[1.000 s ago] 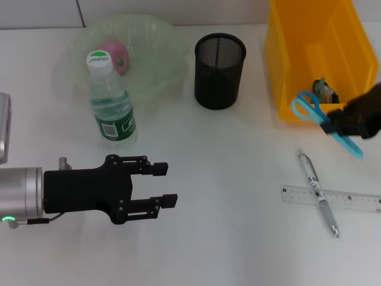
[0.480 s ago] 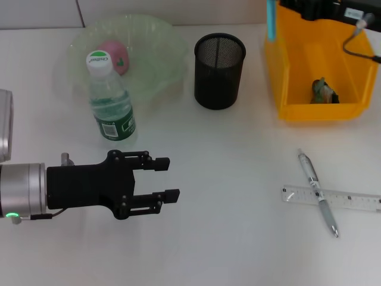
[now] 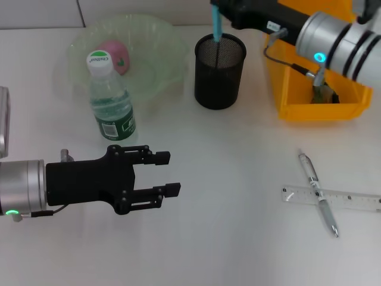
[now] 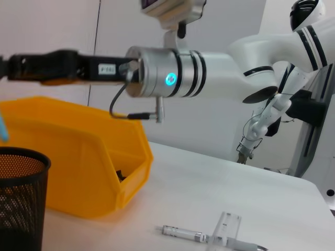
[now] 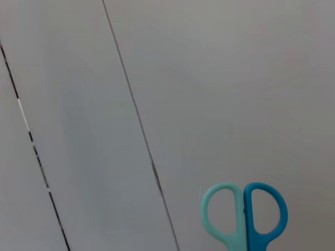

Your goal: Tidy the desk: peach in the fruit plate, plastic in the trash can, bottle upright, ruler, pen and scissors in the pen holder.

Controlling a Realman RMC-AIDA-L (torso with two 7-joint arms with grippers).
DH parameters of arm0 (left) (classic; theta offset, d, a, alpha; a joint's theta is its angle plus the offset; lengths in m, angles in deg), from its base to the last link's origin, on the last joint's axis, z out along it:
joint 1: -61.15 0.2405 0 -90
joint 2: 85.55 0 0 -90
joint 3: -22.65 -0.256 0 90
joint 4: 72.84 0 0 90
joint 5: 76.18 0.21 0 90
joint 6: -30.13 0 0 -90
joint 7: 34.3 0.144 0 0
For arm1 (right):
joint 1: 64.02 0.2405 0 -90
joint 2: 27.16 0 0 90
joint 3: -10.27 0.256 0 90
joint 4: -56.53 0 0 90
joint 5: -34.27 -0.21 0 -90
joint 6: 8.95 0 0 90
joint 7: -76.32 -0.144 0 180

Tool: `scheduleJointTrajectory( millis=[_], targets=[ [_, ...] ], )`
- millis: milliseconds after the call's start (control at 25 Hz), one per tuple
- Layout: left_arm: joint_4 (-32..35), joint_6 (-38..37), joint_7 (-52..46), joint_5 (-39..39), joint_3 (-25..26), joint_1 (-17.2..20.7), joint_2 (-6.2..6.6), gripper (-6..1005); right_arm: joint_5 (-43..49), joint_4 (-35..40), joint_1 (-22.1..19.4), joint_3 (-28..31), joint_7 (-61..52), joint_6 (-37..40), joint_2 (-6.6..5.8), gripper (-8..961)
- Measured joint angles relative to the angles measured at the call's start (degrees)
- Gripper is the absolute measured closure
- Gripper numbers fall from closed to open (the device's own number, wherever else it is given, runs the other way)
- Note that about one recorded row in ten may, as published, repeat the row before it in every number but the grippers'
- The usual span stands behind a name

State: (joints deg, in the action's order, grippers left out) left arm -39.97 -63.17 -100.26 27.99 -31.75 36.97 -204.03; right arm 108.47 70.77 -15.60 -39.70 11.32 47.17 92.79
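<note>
My right gripper point(image 3: 216, 7) is shut on the blue scissors point(image 3: 216, 30), which hang point down over the mouth of the black mesh pen holder point(image 3: 219, 74). The scissors' handles point(image 5: 245, 217) show in the right wrist view. The pen point(image 3: 318, 193) lies across the clear ruler point(image 3: 342, 199) at the right of the desk. The pink peach point(image 3: 114, 55) sits in the green fruit plate point(image 3: 164, 39). In front of the plate the bottle point(image 3: 111, 101) stands upright. A piece of plastic point(image 3: 324, 90) lies in the yellow trash can point(image 3: 297, 89). My left gripper point(image 3: 168, 173) is open low over the desk, at the near left.
In the left wrist view the pen holder point(image 4: 18, 201) and the yellow trash can point(image 4: 78, 167) stand side by side, with the right arm point(image 4: 167, 73) reaching above them. The pen point(image 4: 186, 233) and ruler point(image 4: 229, 230) lie on the white desk beyond.
The right arm has carried the scissors from the front of the yellow bin, up and leftward, to above the pen holder. The left gripper has barely moved.
</note>
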Motion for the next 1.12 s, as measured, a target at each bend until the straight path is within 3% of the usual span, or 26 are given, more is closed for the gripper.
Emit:
scheduleJointTrajectory(
  millis=[120,480,720,800,920,1040,1120],
  targets=[
    [0.0,-0.1,0.5,-0.3,0.0,0.2,0.0,362,-0.1,-2.6,1.8,0.0,0.8,-1.2,0.02,657],
    [-0.1,-0.2,0.7,-0.4,0.0,0.7,0.0,362,-0.3,-3.2,1.3,0.0,0.3,-0.6,0.02,628],
    [-0.1,-0.2,0.7,-0.5,0.0,1.5,0.03,362,-0.1,-1.0,-1.5,0.0,-3.1,4.7,-0.24,406],
    [-0.2,-0.4,0.7,-0.5,0.0,1.7,0.07,362,1.7,3.9,-4.3,-0.5,-7.6,9.2,-0.88,359],
    [-0.1,-0.9,0.7,-0.6,0.0,2.1,0.11,362,9.1,18.2,-10.4,-3.4,-19.1,16.9,-2.17,289],
    [-0.1,-1.1,0.7,-0.5,-0.1,2.2,0.23,362,19.7,34.0,-15.0,-4.8,-29.5,25.8,-4.68,295],
    [-0.1,-1.2,0.7,-0.2,-0.4,2.3,0.3,362,27.5,41.4,-16.1,-2.6,-34.9,33.7,-6.51,298]
  ],
)
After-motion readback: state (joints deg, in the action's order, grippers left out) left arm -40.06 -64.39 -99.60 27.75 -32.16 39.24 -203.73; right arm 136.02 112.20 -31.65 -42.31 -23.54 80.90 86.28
